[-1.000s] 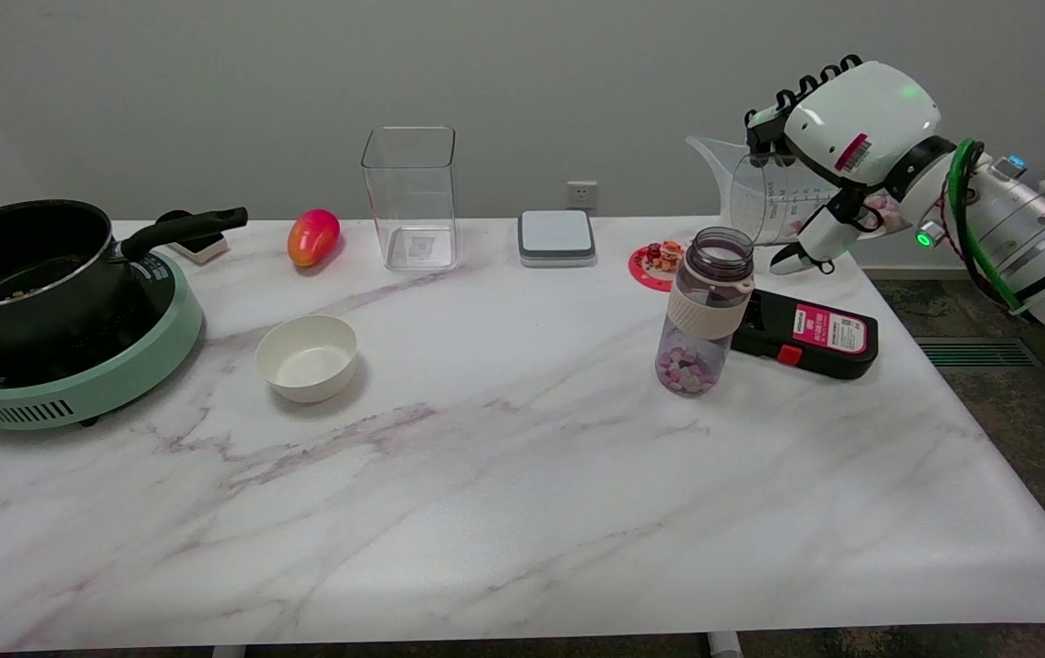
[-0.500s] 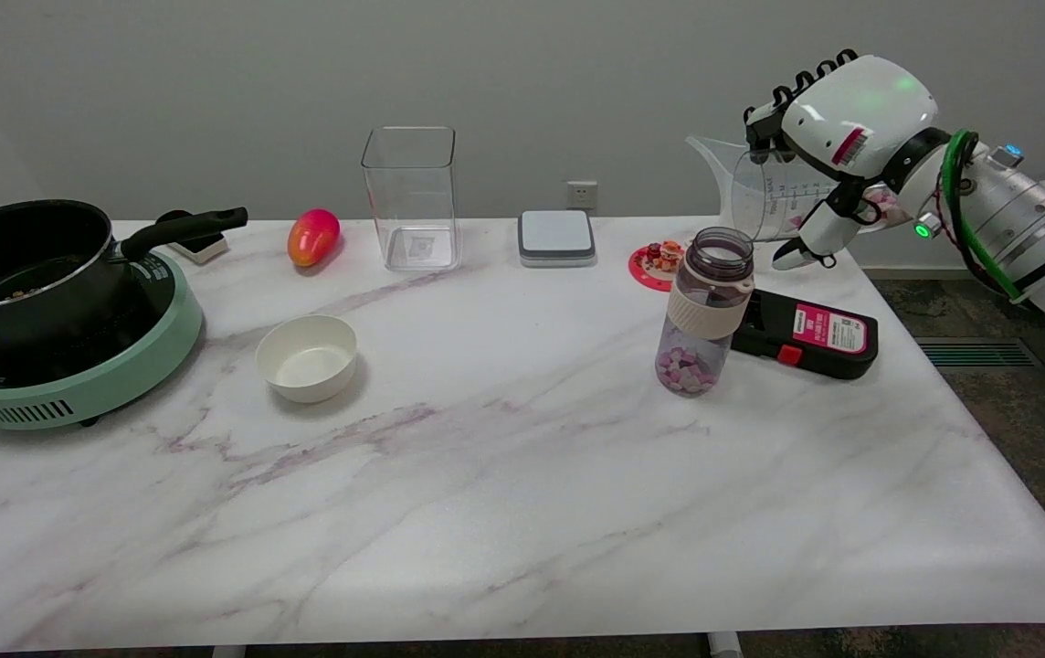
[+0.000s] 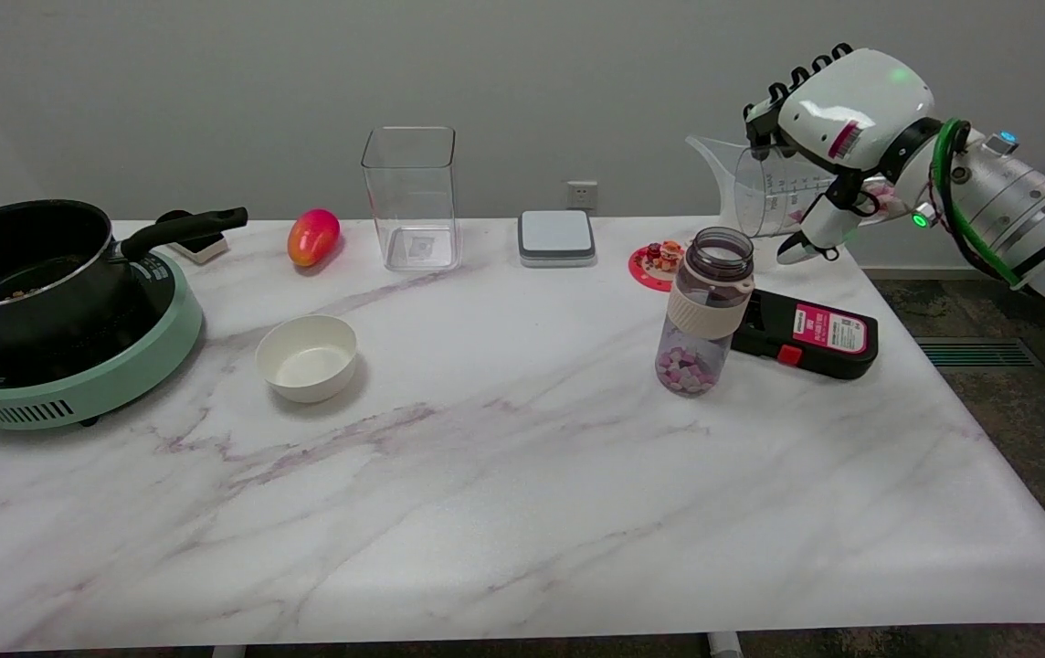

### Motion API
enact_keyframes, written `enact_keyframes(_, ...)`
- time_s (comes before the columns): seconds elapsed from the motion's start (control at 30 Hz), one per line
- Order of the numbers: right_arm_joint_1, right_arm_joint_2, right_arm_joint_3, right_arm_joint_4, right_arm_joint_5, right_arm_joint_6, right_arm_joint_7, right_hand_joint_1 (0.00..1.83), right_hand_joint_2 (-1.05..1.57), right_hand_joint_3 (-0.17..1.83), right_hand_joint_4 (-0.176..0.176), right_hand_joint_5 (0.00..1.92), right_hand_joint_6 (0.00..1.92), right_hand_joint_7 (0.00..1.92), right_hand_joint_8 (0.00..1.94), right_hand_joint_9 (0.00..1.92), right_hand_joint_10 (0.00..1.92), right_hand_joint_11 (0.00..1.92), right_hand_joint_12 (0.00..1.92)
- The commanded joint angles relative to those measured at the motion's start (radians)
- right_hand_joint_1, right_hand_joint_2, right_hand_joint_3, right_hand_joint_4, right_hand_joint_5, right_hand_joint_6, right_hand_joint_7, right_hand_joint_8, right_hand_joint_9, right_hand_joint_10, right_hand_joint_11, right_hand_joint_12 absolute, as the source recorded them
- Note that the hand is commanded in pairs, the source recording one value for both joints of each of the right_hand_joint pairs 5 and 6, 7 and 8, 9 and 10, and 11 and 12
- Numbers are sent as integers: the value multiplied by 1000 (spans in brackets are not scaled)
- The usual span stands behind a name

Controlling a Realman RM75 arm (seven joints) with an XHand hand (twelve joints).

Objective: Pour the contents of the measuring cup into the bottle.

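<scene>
A clear measuring cup [image 3: 765,187] with printed marks hangs above the table's far right, its spout pointing left. My right hand [image 3: 838,128] grips it from the right side, fingers wrapped over the rim and thumb lower down. A few pink and white pieces show inside the cup near my palm. The open bottle [image 3: 705,311] stands upright just below and left of the cup, with a cream band around its middle. Pink and white pieces lie in its bottom.
A black device with a red label [image 3: 806,338] lies right behind the bottle. A red coaster with small figures [image 3: 659,260], a grey scale [image 3: 556,238], a tall clear container [image 3: 411,196], a mango [image 3: 312,236], a white bowl [image 3: 307,356] and a pot on a green cooker [image 3: 38,302] stand further left.
My right hand has hardly moved with the measuring cup. The bottle has not moved.
</scene>
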Motion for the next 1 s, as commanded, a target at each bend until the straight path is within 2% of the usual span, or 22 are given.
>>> enact_keyframes(0.03,23,46,-40,0,3,-38,5,1489,728,1030,0,1659,1659,1584,1584,1481,1481,1262,1262)
enact_keyframes(0.5,35,98,-81,-3,5,-78,5,1499,669,1080,0,1637,1637,1567,1567,1463,1463,1255,1255)
enact_keyframes(1.0,15,95,-81,-4,-21,-81,-7,1503,631,1118,0,1632,1632,1565,1565,1466,1466,1254,1254)
